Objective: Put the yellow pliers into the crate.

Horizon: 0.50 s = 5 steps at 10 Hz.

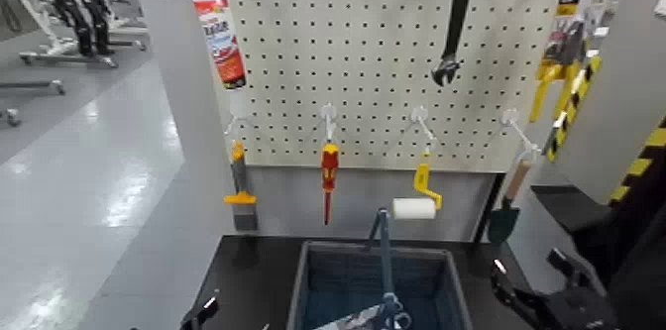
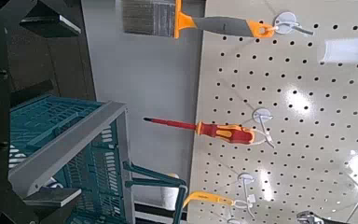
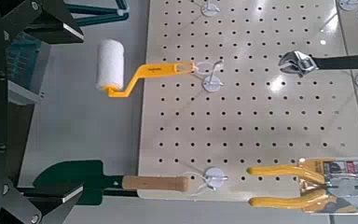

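The yellow pliers (image 1: 557,56) hang on their card at the top right of the white pegboard (image 1: 377,47). In the right wrist view the pliers (image 3: 294,185) show two long yellow handles. The blue-grey crate (image 1: 315,284) stands on the dark table below the board, its blue hoop handle (image 1: 383,255) raised; it also shows in the left wrist view (image 2: 65,140). My left gripper (image 1: 200,311) is low at the table's left, open and empty (image 2: 75,110). My right gripper (image 1: 533,289) is low at the right, open and empty (image 3: 70,117), well below the pliers.
On the pegboard hang a sealant tube (image 1: 218,32), a brush (image 1: 241,190), a red-and-yellow screwdriver (image 1: 328,170), a yellow paint roller (image 1: 418,195), a black wrench (image 1: 453,32) and a trowel (image 1: 507,205). A light packaged item (image 1: 369,316) lies in the crate. A yellow-black striped post (image 1: 639,165) stands to the right.
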{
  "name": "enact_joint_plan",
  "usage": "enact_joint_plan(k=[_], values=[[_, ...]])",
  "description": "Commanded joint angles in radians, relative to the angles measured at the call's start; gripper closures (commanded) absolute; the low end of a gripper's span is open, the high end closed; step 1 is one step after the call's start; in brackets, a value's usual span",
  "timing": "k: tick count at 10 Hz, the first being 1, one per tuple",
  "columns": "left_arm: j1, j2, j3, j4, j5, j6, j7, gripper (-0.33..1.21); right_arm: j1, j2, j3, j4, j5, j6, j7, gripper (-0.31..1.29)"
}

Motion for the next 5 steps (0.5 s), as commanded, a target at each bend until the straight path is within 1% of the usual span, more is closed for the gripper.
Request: enact_joint_plan(k=[1,4,5], values=[[-0.005,0.003,-0.004,0.0,0.0,0.005,-0.003,0.1,-0.059,-0.046,-0.029,-0.022,-0.043,0.066,0.016,0.18],[-0.009,0.003,-0.006,0.001,0.002,0.008,-0.003,0.1,-0.13,-0.092,-0.072,-0.043,-0.095,0.141,0.03,0.18],[-0.011,0.003,-0.007,0.003,0.002,0.008,-0.005,0.1,-0.16,-0.111,-0.082,-0.046,-0.103,0.165,0.038,0.18]])
